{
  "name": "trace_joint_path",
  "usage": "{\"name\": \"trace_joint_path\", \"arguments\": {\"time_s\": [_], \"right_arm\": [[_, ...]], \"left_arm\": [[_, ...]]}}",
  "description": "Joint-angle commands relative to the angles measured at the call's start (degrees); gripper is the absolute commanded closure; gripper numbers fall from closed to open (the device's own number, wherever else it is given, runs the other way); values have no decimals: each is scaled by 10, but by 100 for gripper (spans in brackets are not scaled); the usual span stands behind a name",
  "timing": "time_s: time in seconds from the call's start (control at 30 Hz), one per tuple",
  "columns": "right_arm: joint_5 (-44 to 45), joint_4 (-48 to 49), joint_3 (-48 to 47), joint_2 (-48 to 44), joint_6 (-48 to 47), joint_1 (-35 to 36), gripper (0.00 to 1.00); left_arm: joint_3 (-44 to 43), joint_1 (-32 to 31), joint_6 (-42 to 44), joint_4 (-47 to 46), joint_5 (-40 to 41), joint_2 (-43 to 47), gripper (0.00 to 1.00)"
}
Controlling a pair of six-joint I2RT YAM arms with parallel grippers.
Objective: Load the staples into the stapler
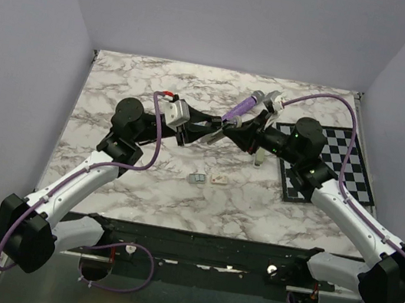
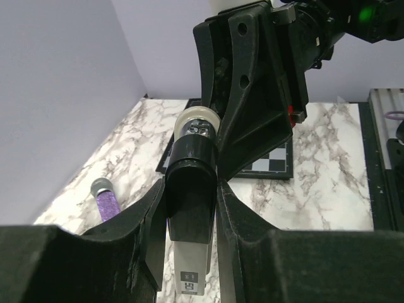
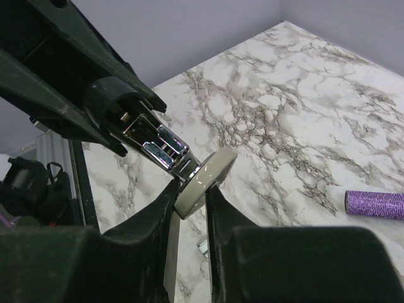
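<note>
Stapler [image 3: 205, 178]: small sticker [image 2: 189, 284] on underside, print unreadable. Held off the surface [image 1: 142, 188] between both pincers. Left pincer [image 2: 191, 184] clamping dark body, right pincer [image 3: 192, 189] pinching beige end. Grey staple block [image 1: 197, 177] and cream box [image 1: 220, 179] lying below, untouched.

Right fingers [image 3: 154, 218] pinch the stapler [image 3: 203, 178] by its beige end. Chrome rail [image 3: 161, 146] runs up-left into the left fingers [image 3: 57, 82]. Purple cylinder [image 3: 374, 205] on the table [image 3: 303, 95], off to their right.

Your left arm [image 1: 81, 182] and right arm [image 1: 351, 215]: white shells, black joints, purple cables [image 1: 156, 140]; red tab [image 1: 169, 95] behind left jaws.
</note>
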State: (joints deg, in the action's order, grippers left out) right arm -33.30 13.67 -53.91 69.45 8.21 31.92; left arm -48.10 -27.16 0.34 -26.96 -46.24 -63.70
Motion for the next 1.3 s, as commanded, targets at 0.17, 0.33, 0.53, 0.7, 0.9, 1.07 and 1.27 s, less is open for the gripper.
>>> {"name": "trace_joint_path", "arguments": {"time_s": [0.17,0.33,0.53,0.7,0.9,1.07,1.27], "right_arm": [[177,13,13,-13,110,12,86],[208,53,39,-22,186,12,99],[249,92,76,-66,262,6,99],[250,166,121,-113,329,-17,99],[237,261,172,-157,408,-51,99],[211,346,208,-175,479,-84,99],[180,427,226,-160,549,-105,99]], "left_arm": [[24,-44,34,-45,44,42,100],[43,-56,32,-63,66,57,100],[102,-58,-9,-151,155,92,100],[176,-58,-78,-264,253,115,100],[263,-58,-162,-396,386,125,100],[329,-58,-207,-450,488,138,100],[375,-58,-294,-488,571,131,97]]}}
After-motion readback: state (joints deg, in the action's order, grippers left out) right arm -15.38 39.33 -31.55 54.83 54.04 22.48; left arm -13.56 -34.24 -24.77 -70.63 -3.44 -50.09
